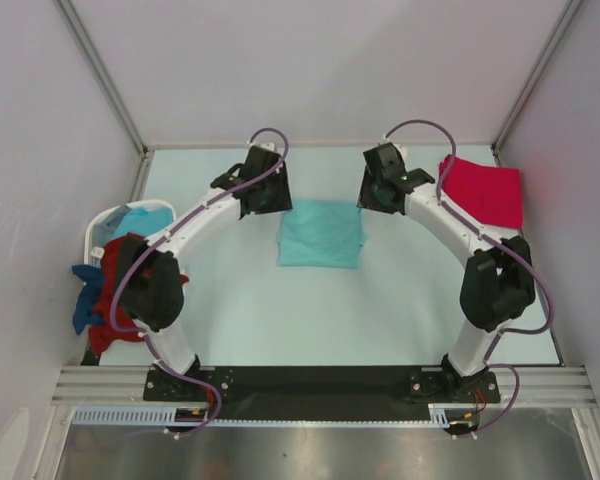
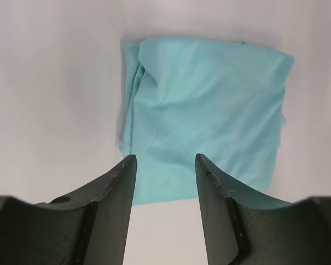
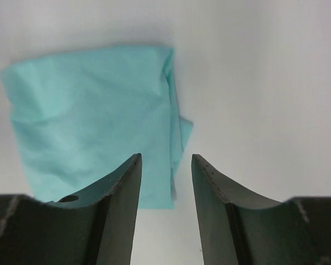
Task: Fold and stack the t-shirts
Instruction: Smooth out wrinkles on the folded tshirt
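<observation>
Light teal t-shirt is seen folded into a rough rectangle at mid-table, lying flat between the two grippers. Left gripper is held above one edge of it, jaws parted to a moderate gap, nothing pinched. Right gripper is held over the opposite side, jaws likewise parted and empty. Pinkish-red t-shirt is laid folded at the far right, well apart from the teal one. Dark red shirt, blue shirt and light blue shirt are heaped in and over the white basket at left.

The fold is judged about done; moving it onto the stack is judged not yet done.

Risks:
- Edge layers are bunched on one side and a flap pokes out on the other. If only the top layer is pinched, the fold could be pulled open on lifting.
- If the two sides are lifted unevenly, the rectangle could be skewed or dragged.
- If it is dropped off-centre on the pinkish-red shirt, a sloppy stack could result.
- Soft cloth could slip from a shallow grip.
</observation>
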You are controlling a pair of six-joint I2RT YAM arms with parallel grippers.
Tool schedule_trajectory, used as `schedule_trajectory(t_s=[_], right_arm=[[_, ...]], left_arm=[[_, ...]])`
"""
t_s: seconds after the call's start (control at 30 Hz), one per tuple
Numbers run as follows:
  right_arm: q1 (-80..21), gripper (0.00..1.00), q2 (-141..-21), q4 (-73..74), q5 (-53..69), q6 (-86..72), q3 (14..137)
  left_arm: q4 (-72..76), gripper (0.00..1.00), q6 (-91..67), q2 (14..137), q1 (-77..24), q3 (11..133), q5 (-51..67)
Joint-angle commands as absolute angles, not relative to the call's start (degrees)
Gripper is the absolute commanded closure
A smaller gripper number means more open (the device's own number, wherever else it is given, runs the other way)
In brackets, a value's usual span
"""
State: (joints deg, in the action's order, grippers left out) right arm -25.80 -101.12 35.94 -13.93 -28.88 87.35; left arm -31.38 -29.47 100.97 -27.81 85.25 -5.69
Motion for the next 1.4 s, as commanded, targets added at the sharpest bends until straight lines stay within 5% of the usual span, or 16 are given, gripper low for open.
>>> schedule_trajectory(t_s=[0.0,0.27,1.37], right_arm=[[-27.07,0.53,-100.90,34.29,-15.03,-31.20,76.92],[-28.21,0.52,-100.98,30.15,-14.41,-33.05,68.56],[-27.34,0.41,-112.15,29.53,-11.96,-30.85,79.54]], left_arm=[[-29.19,0.48,-30.41,102.57,-27.77,76.41,-3.96],[-24.96,0.49,-31.38,102.57,-28.30,69.35,-2.81],[-27.42,0.43,-28.39,110.13,-27.16,82.00,-2.99]])
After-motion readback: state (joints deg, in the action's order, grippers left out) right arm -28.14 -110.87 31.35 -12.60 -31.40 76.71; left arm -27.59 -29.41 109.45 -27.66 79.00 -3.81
